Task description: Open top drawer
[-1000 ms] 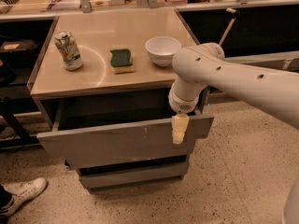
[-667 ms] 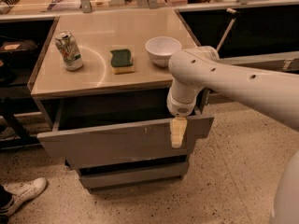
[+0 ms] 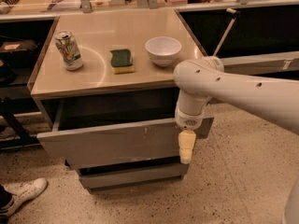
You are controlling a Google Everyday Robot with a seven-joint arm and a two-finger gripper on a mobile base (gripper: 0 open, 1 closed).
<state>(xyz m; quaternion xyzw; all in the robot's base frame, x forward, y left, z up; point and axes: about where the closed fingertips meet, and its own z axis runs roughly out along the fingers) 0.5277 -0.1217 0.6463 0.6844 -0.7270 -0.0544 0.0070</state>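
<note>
The top drawer (image 3: 112, 143) is a wide grey handleless panel with small pale scratches. It stands pulled out from under the tan countertop (image 3: 93, 80), with a dark gap behind its upper edge. My gripper (image 3: 186, 146) hangs from the white arm in front of the drawer's right end, its pale yellowish fingers (image 3: 186, 147) pointing down over the panel face. A narrower grey drawer (image 3: 133, 175) sits below, pushed further in.
On the countertop stand a drink can (image 3: 68, 50), a green and yellow sponge (image 3: 122, 60) and a white bowl (image 3: 163, 50). A person's white shoe (image 3: 21, 195) is on the speckled floor at lower left. Dark shelving flanks both sides.
The arm and gripper have shifted very slightly. The drawer stays pulled out about the same amount.
</note>
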